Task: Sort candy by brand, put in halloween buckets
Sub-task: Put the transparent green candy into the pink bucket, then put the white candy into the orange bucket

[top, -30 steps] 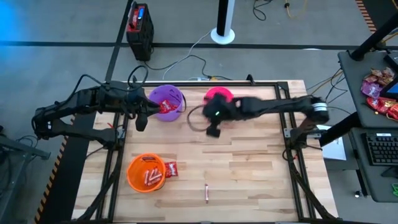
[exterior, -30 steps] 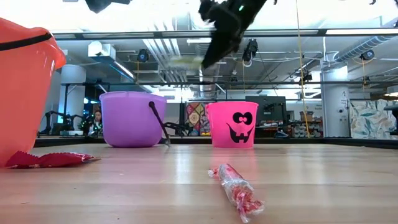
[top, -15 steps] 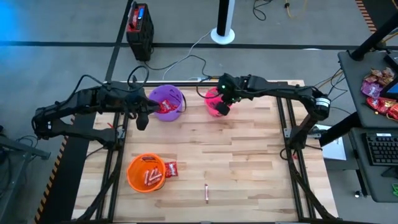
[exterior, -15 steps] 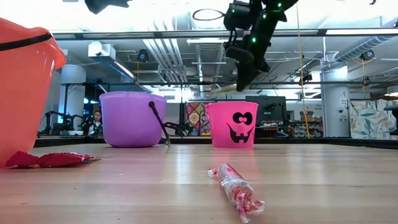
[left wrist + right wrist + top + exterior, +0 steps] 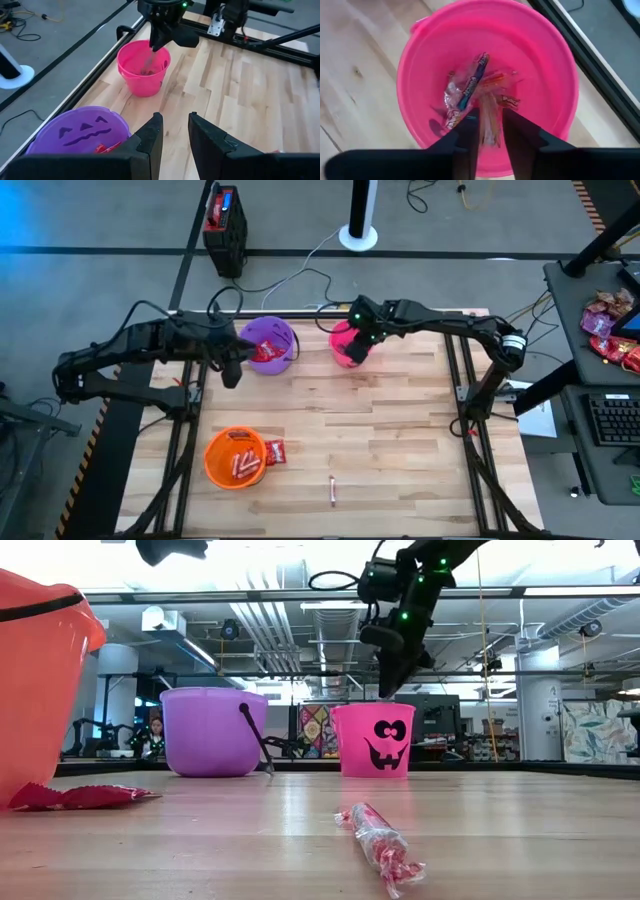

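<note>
The right gripper (image 5: 357, 346) hangs directly over the pink bucket (image 5: 348, 350), fingers pointing down into its mouth. From its wrist camera the two fingers (image 5: 466, 135) stand slightly apart, with a blurred candy stick (image 5: 489, 122) in the gap between them; whether it is pinched or already loose, I can't tell. Below it, on the pink bucket's floor, lie several wrapped sticks (image 5: 470, 92).

The purple bucket (image 5: 268, 343) stands just beside the pink bucket along the same table edge, with red packets (image 5: 266, 353) inside. The left gripper (image 5: 231, 370) hovers at the purple bucket's outer side, fingers (image 5: 151, 135) parted with nothing between them.

Well away from the pink bucket, near the opposite table edge, sits the orange bucket (image 5: 236, 457) holding tan sticks. One red packet (image 5: 274, 450) lies on the table touching the orange bucket, and a lone pinkish stick (image 5: 380, 845) lies on the bare wood nearby.
</note>
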